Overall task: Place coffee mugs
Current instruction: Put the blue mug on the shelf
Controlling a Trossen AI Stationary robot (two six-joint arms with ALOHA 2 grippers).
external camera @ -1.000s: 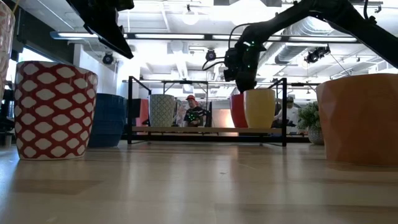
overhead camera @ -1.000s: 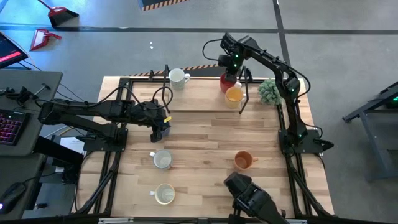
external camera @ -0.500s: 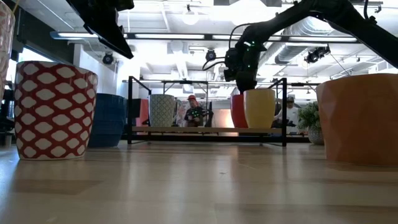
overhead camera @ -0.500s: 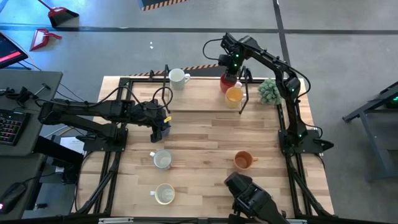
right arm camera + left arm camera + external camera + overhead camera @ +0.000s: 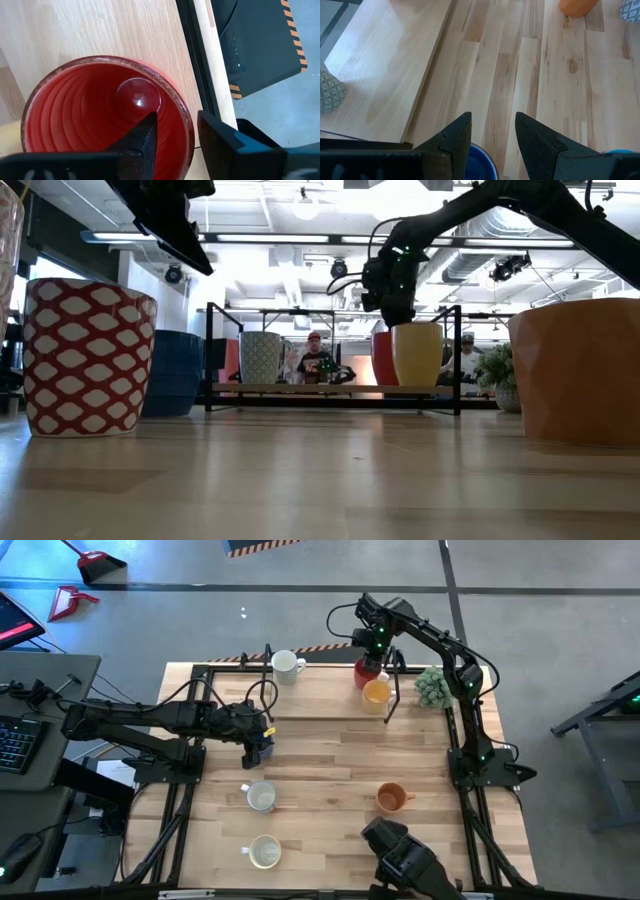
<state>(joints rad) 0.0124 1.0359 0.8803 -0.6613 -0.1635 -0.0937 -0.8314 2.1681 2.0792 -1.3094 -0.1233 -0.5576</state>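
- Right tool (image 5: 176, 137) stands open at the far edge of the surface (image 5: 330, 755), one finger inside the red mug (image 5: 90, 105) and the other outside its rim, straddling the wall without pinching it.
- Red mug sits upright on the raised far strip of the surface, with the yellow-orange mug (image 5: 376, 693) touching it on the near side.
- Left tool (image 5: 492, 135) hovers over the blue mug (image 5: 262, 740) at the left middle of the surface, its fingers spread and holding nothing; the blue rim shows between them.
- White mug (image 5: 285, 664) stands on the far strip, left of the red one.
- Darker orange mug (image 5: 391, 799) sits near the right side, handle pointing right.
- Two more pale mugs (image 5: 260, 797) stand at the near left, one behind the other.
- Green potted plant (image 5: 432, 686) rests at the far right corner, near the right arm.
- Beyond the surface, in the low view, a person (image 5: 316, 365) sits in the room behind.
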